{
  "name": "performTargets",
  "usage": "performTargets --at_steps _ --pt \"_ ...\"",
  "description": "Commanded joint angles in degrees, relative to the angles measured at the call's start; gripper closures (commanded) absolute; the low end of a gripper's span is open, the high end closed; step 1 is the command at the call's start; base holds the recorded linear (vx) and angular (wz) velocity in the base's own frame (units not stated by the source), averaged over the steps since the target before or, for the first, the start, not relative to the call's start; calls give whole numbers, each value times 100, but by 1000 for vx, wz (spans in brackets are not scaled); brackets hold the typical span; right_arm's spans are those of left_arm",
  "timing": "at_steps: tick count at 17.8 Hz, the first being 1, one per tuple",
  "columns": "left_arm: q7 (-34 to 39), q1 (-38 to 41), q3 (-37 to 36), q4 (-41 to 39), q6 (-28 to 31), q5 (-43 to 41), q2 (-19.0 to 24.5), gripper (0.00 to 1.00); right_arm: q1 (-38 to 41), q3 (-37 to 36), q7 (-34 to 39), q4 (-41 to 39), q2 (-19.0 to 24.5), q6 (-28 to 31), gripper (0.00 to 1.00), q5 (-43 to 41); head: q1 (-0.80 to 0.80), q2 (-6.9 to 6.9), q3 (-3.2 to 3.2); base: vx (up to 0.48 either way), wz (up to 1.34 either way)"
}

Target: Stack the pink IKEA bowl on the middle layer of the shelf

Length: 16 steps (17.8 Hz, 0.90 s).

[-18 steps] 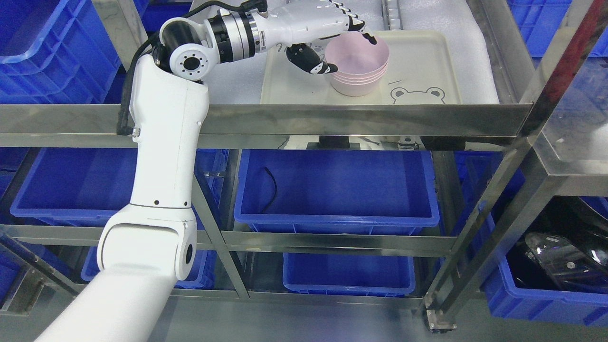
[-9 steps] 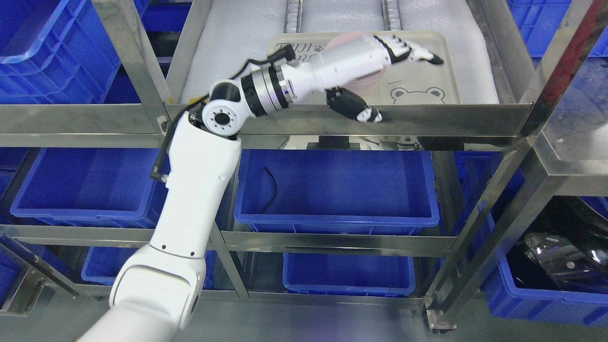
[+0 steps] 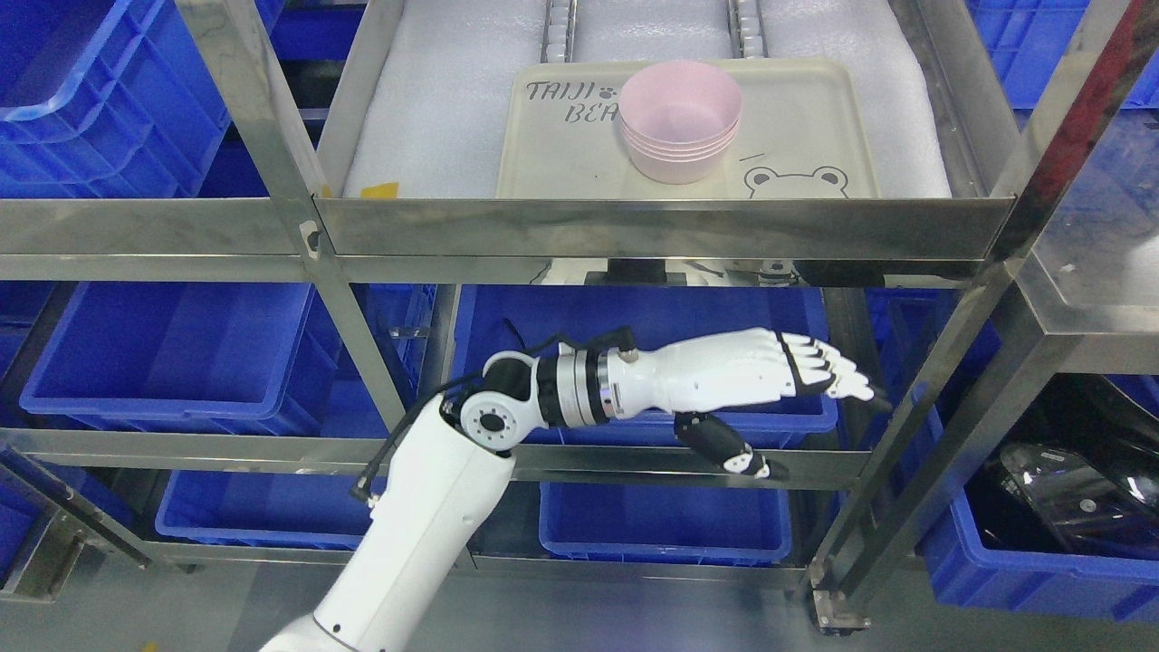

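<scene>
A stack of pink bowls (image 3: 681, 120) stands upright on a cream tray (image 3: 797, 136) printed with a bear, on the white-padded shelf layer. My left hand (image 3: 797, 398) hangs well below that layer, in front of the blue bin underneath, fingers stretched out and thumb apart, holding nothing. Its white arm rises from the bottom edge left of the middle. The right arm does not show.
The steel shelf rail (image 3: 661, 226) runs across in front of the tray. Blue bins (image 3: 634, 362) fill the lower layers and both sides. A slanted steel post (image 3: 960, 362) stands at the right. A black object in clear wrap (image 3: 1077, 493) lies in the lower right bin.
My left hand has let go of the bowl stack, pulled back off the shelf and dropped down and right below the rail. The bowls stay stacked on the tray.
</scene>
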Motion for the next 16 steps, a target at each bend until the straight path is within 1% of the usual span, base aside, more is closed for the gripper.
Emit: performTargets --at_steps 1,3,4,5,6,7,8,10,12,13,14,16 --pt "15 1504 586 -157 -40 5 94 12 132 0 -37 -100 -100 2 0 0 0 0 0 0 0" --pt "85 1760 956 213 -40 5 94 8 132 0 -37 -100 -100 2 0 0 0 0 0 0 0" --pt "207 1857 1114 423 -40 5 94 8 132 0 -37 -100 -100 2 0 0 0 0 0 0 0" --pt "504 1928 1246 634 -40 5 94 8 132 0 -37 -100 -100 2 0 0 0 0 0 0 0" --pt "1055 2076 1300 906 99 31 94 7 132 0 -37 -100 -100 2 0 0 0 0 0 0 0" --pt "1417 2191 1300 961 310 75 94 5 132 0 -37 -100 -100 2 0 0 0 0 0 0 0" --pt "1795 2288 1283 970 538 180 94 3 132 0 -37 -100 -100 2 0 0 0 0 0 0 0" --pt "2735 2359 1274 962 917 670 94 2 132 0 -37 -100 -100 2 0 0 0 0 0 0 0" --pt "3535 2429 1274 909 1181 857 94 1 132 0 -37 -100 -100 2 0 0 0 0 0 0 0" --pt "3974 2586 1274 648 1278 866 94 1 132 0 -37 -100 -100 2 0 0 0 0 0 0 0" --pt "4266 2735 1265 375 1366 875 94 1 132 0 -37 -100 -100 2 0 0 0 0 0 0 0" --pt "4479 2999 1248 -12 1437 927 94 1 132 0 -37 -100 -100 2 0 0 0 0 0 0 0"
